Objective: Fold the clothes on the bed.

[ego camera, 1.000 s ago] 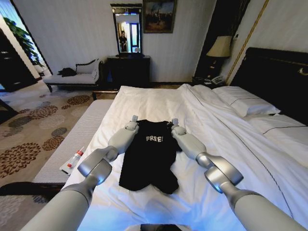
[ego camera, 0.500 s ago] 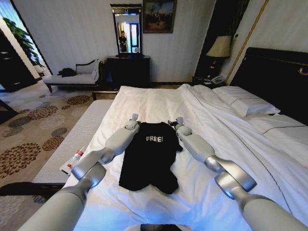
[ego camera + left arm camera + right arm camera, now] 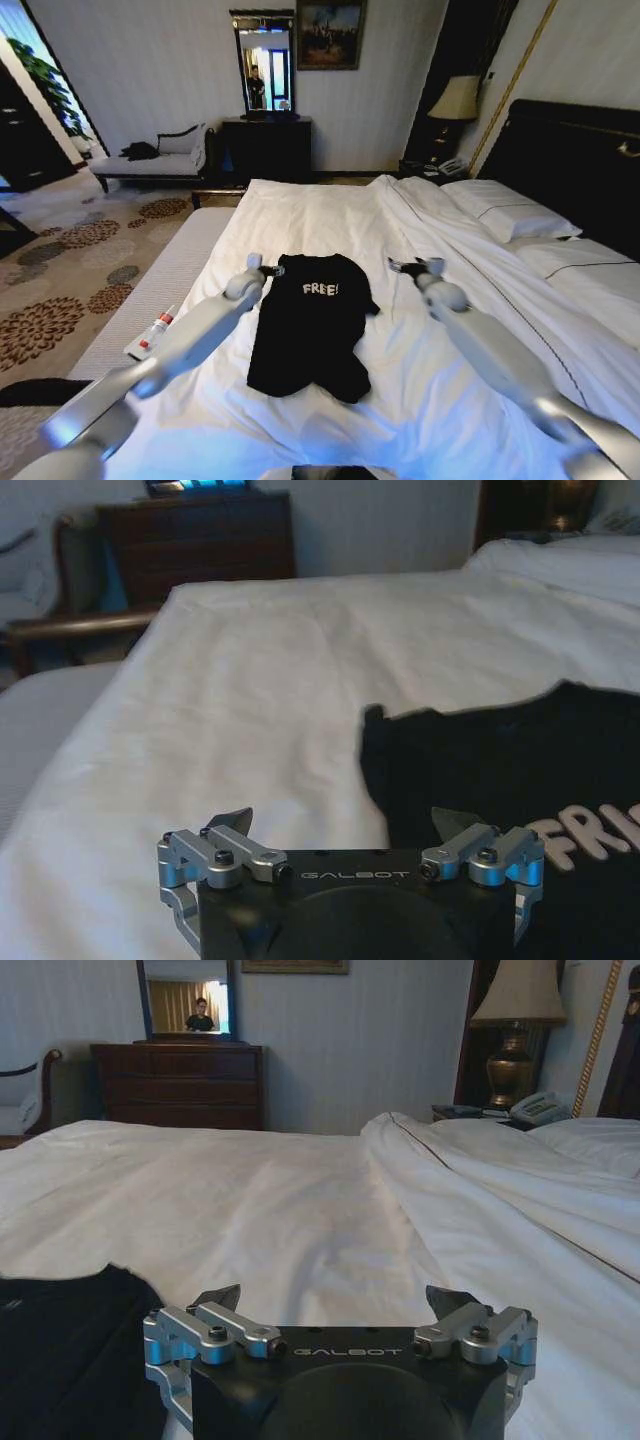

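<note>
The clothes, a black T-shirt (image 3: 308,322) with white "FREE" lettering, lie flat on the white sheet of the bed (image 3: 320,212), with the lower part bunched. My left gripper (image 3: 270,270) hovers open at the shirt's left shoulder edge; in the left wrist view its open gripper (image 3: 345,822) sits just before the shirt (image 3: 500,770). My right gripper (image 3: 405,267) is open over bare sheet, a short way right of the shirt. The right wrist view shows that gripper (image 3: 335,1298) holding nothing, with the shirt (image 3: 60,1355) off to one side.
White pillows (image 3: 510,215) and a dark headboard (image 3: 575,150) stand on the right. A grey bench (image 3: 165,280) along the bed's left side carries a small tube (image 3: 152,335). A chaise (image 3: 155,160), dresser (image 3: 265,145) and lamp (image 3: 457,98) line the far wall.
Both grippers have drawn away from the shirt's top corners: the left slightly left, the right well out to the right over bare sheet. The shirt lies still.
</note>
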{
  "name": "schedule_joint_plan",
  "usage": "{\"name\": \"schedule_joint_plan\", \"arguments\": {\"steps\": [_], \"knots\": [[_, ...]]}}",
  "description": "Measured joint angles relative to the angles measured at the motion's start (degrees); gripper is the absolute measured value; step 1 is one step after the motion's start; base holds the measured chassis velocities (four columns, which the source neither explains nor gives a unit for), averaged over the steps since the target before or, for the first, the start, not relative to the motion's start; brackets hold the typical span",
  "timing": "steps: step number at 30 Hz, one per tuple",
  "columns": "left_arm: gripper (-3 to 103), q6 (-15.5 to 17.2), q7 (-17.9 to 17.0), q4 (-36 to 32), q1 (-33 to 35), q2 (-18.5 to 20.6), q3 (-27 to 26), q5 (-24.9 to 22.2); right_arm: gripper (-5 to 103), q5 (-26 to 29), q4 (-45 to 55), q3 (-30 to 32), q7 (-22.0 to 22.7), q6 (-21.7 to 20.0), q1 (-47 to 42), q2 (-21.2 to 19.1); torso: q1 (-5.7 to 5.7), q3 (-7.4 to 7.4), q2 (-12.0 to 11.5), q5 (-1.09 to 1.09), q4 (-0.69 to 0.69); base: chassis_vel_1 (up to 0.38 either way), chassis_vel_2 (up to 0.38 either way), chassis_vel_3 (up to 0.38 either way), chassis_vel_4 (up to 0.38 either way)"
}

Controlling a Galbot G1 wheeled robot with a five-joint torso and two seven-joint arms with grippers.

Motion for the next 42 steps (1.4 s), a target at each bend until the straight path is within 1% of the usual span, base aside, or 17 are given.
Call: {"name": "schedule_joint_plan", "arguments": {"steps": [2,3,5,6,8,9,10,12,14,15,16,21,25,30,31,36,42], "knots": [[100,-0.26,0.53,-4.67,6.20,3.10,-5.42,-0.04,100,0.35,6.18,5.60,-0.50,-0.03,-7.81,-0.19,0.00,0.00,0.00,-0.04,0.02,0.000,0.000,0.000,0.000],[100,-0.26,0.53,-4.67,6.20,3.10,-5.42,-0.04,100,0.35,6.18,5.60,-0.50,-0.03,-7.81,-0.19,0.00,0.00,0.00,-0.04,0.02,0.000,0.000,0.000,0.000],[100,-0.63,1.22,-10.31,13.40,5.76,-11.39,0.02,100,1.07,10.29,8.38,-0.82,-0.03,-13.82,0.63,0.00,0.01,0.00,-0.07,0.01,0.000,0.000,0.000,0.000],[100,-1.22,1.55,-13.48,18.02,7.07,-15.43,0.55,100,1.75,11.88,8.97,-1.06,-0.13,-16.08,1.19,0.01,0.01,0.01,-0.02,-0.02,0.000,0.000,0.000,0.000],[100,-2.12,2.26,-17.47,26.26,8.33,-20.75,1.95,100,2.71,14.55,10.70,-1.64,-0.50,-20.51,2.37,0.01,0.01,0.00,0.05,0.08,0.000,0.000,0.000,0.000],[100,-2.72,3.64,-20.26,34.17,8.36,-25.58,4.02,100,3.07,17.42,13.12,-2.38,-0.76,-25.62,3.85,0.00,0.02,0.00,-0.07,0.07,0.000,0.000,0.000,0.000],[100,-2.72,3.64,-20.26,34.17,8.36,-25.58,4.02,100,3.07,17.42,13.12,-2.38,-0.76,-25.62,3.85,0.00,0.02,0.00,-0.07,0.07,0.000,0.000,0.000,0.000],[100,-3.64,5.13,-23.19,44.17,6.83,-31.29,6.60,100,3.10,21.38,15.50,-3.35,-0.93,-32.02,5.84,0.00,0.01,0.01,0.00,0.02,0.000,0.000,0.000,0.000],[100,-4.11,6.19,-24.79,50.14,4.80,-34.29,8.24,100,2.78,23.80,16.41,-3.96,-1.04,-36.06,7.08,0.00,0.00,0.01,-0.07,0.04,0.000,0.000,0.000,0.000],[100,-4.52,6.83,-25.54,52.96,3.40,-35.87,9.29,100,2.47,25.12,16.64,-4.30,-1.06,-38.35,7.84,-0.01,0.00,0.01,-0.03,0.04,0.000,0.000,0.000,0.000],[100,-4.52,6.83,-25.54,52.96,3.40,-35.87,9.29,100,2.47,25.12,16.64,-4.30,-1.06,-38.35,7.84,-0.01,0.00,0.01,-0.03,0.04,0.000,0.000,0.000,0.000],[100,-5.23,8.39,-27.97,60.35,-1.44,-40.10,10.39,100,1.93,28.54,16.27,-4.76,-1.26,-44.73,9.67,0.03,0.02,0.00,0.00,0.02,0.000,0.000,0.000,0.000],[100,-5.62,9.10,-29.78,63.64,-3.10,-41.40,10.44,100,1.50,29.67,15.95,-4.98,-1.30,-46.90,10.16,0.02,0.02,-0.01,-0.02,0.02,0.000,0.000,0.000,0.000],[100,-6.43,11.90,-32.40,70.19,-5.03,-43.49,10.94,100,0.52,31.04,16.42,-6.00,-1.08,-50.12,10.49,0.03,0.02,-0.01,-0.01,0.03,0.000,0.000,0.000,0.000],[103,-6.70,12.67,-32.82,71.66,-5.53,-44.01,11.36,100,-0.09,31.19,16.44,-6.38,-0.84,-51.01,10.64,0.03,0.02,-0.01,-0.01,0.03,0.000,0.000,0.000,0.000],[99,-7.39,14.32,-34.00,75.21,-7.57,-45.34,12.31,100,-3.19,31.10,15.51,-7.82,0.16,-53.54,11.96,0.02,0.02,-0.01,-0.02,0.02,0.000,0.000,0.000,0.000],[99,-7.45,14.42,-34.34,75.59,-8.46,-45.14,12.66,100,-5.22,29.95,13.05,-8.45,0.22,-52.61,13.37,0.03,0.03,-0.01,-0.02,0.02,0.000,0.000,0.000,0.000]]}}
